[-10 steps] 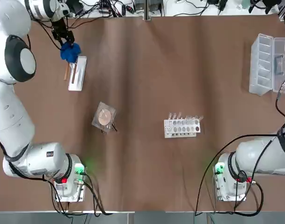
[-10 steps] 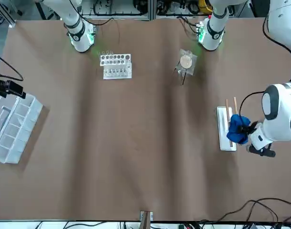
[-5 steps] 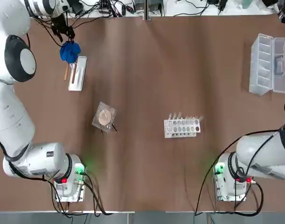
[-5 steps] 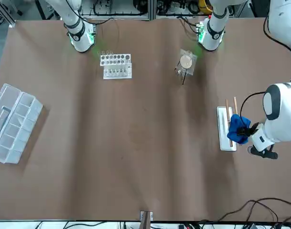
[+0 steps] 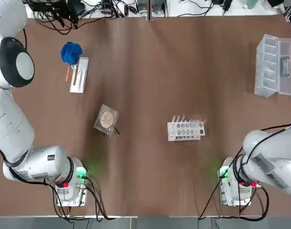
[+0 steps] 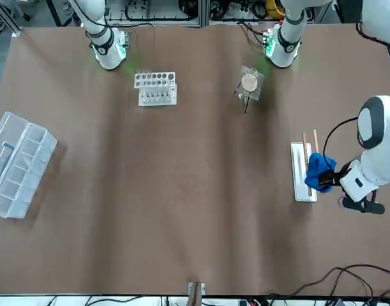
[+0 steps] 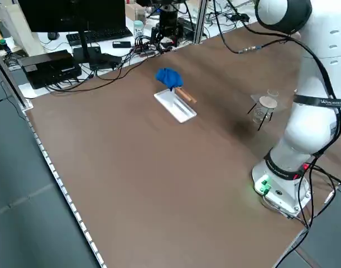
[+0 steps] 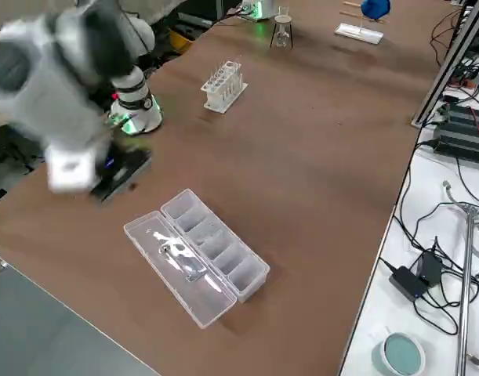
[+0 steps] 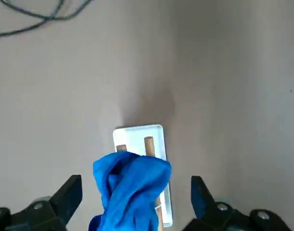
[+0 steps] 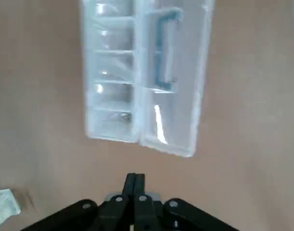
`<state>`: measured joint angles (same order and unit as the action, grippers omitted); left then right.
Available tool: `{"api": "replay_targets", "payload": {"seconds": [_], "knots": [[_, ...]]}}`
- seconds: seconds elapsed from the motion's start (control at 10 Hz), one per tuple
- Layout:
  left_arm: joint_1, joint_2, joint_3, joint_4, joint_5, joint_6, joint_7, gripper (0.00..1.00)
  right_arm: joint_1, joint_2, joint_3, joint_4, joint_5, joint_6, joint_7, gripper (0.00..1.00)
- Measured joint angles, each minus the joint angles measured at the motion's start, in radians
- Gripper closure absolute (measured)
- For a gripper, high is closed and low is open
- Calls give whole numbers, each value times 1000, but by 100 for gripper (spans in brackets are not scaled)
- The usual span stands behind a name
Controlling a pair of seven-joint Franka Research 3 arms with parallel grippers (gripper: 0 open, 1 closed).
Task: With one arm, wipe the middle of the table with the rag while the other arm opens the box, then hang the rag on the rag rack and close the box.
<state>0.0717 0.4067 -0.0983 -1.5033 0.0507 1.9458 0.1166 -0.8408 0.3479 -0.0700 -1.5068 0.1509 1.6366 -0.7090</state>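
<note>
On the table's (image 5: 145,86) far left, the rag (image 5: 70,52) sits bunched on the far end of the rag rack (image 5: 79,74), draped over the wooden rods. The rack's long axis runs from the near side toward the far edge, as does the rods'. The left gripper (image 9: 134,202) hangs above the rag with its fingers (image 9: 67,195) spread wide, touching nothing. Nearer the middle stands a small black-legged stand with a round pale pad and clear glassware (image 5: 106,119), and further right a white test-tube rack (image 5: 185,129) with its long side across the table. At the far right edge lies the box (image 5: 275,65), open, its long axis running near to far; the compartment half is on the inner side and the lid with its handle on the outer side. What the compartments hold cannot be told. The right gripper (image 10: 135,185) is above the table near the box, jaws pressed together, holding nothing.
</note>
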Motion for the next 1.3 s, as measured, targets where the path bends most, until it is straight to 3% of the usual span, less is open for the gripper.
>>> {"api": "replay_targets", "payload": {"seconds": [0.3, 0.6, 0.9, 1.1, 1.3], "knots": [[3, -126, -1, 29, 0, -21, -130, 0, -160, 227, 2, 84, 203, 98, -286, 99], [4, -217, -5, 31, 0, -121, -162, 0, -181, 378, 7, 128, 302, 150, -348, 99], [4, -236, -8, 138, -33, -381, -141, 2, -184, 454, 15, 137, 356, 164, -379, 99], [5, -271, 2, 158, -68, -431, -100, 2, -181, 457, 52, 170, 364, 71, -381, 99], [-6, -288, 4, 158, -72, -436, -98, 2, -161, 453, 60, 255, 362, -24, -385, 99]]}}
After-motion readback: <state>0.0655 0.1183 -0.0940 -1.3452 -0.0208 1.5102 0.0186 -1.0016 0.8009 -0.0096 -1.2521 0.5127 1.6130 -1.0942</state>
